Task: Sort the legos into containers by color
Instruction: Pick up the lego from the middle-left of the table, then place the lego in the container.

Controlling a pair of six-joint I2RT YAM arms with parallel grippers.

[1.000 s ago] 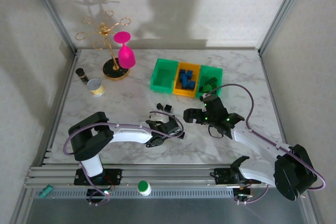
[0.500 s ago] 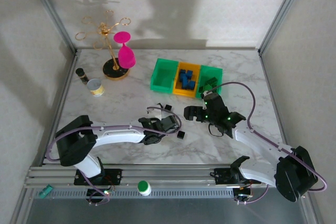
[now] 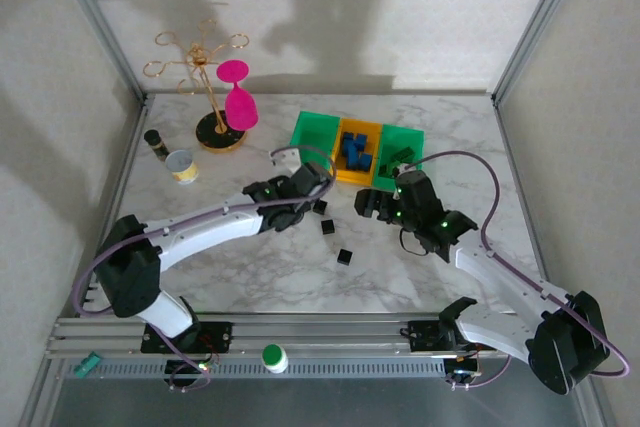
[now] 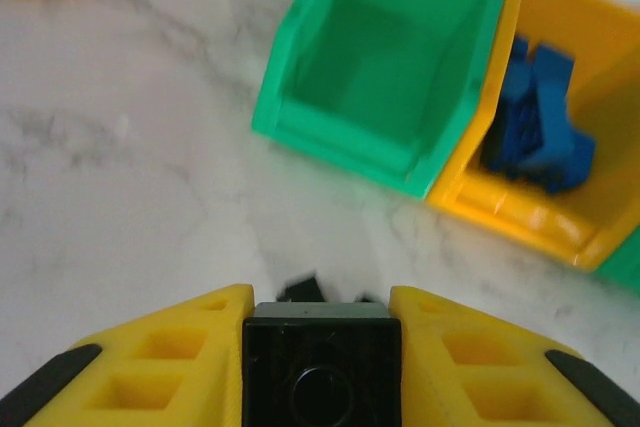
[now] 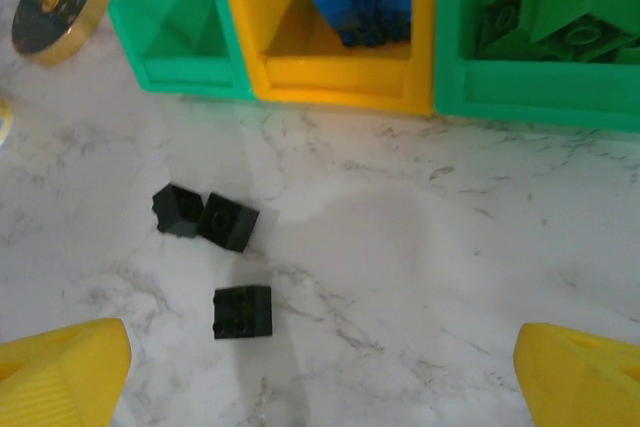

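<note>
Left wrist view: the left claw (image 4: 320, 342) is pinched narrow on a black lego (image 4: 320, 372). The empty green bin (image 4: 340, 142) sits at its 12 o'clock, and the claw is not yet over it. Blue legos (image 4: 540, 117) fill the yellow bin (image 4: 520, 217), and green legos (image 5: 560, 17) lie in the right bin (image 5: 540, 102). Those two colours look sorted, which leaves black. Three loose black legos (image 5: 230, 222) lie on the table (image 5: 420, 277) at 7 o'clock of the yellow bin. The top external view shows what seems a fourth lego (image 3: 345, 257) at their 5 o'clock. The right claw (image 5: 320, 377) gapes wide, holding nothing.
</note>
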